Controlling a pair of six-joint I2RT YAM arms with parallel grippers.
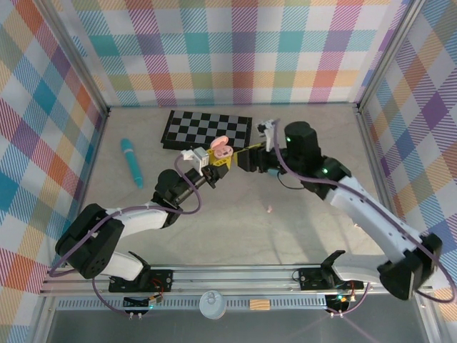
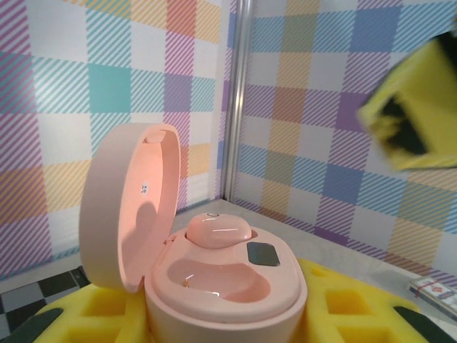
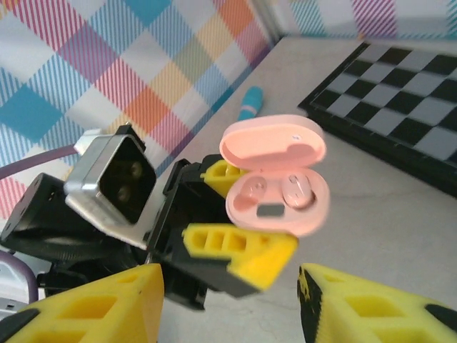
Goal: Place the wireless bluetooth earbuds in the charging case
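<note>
the left gripper (image 1: 216, 161), just above the middle of the top view, is clamped on the open, pale pink, pebble-shaped plastic charging case (image 3: 278, 189). in the left wrist view one small glossy pink earbud (image 2: 218, 229) sits in the far socket and the near socket (image 2: 214, 279) is bare. the right gripper (image 3: 230, 307) has its yellow fingers spread wide just beside the case, holding nothing. a tiny pale speck (image 1: 270, 209) lies on the grey table (image 1: 214, 229), lower right of the case. it may be the second bud, but it is too small to tell. the job looks half done. next, a bud must be fetched and seated squarely in the bare socket.
</note>
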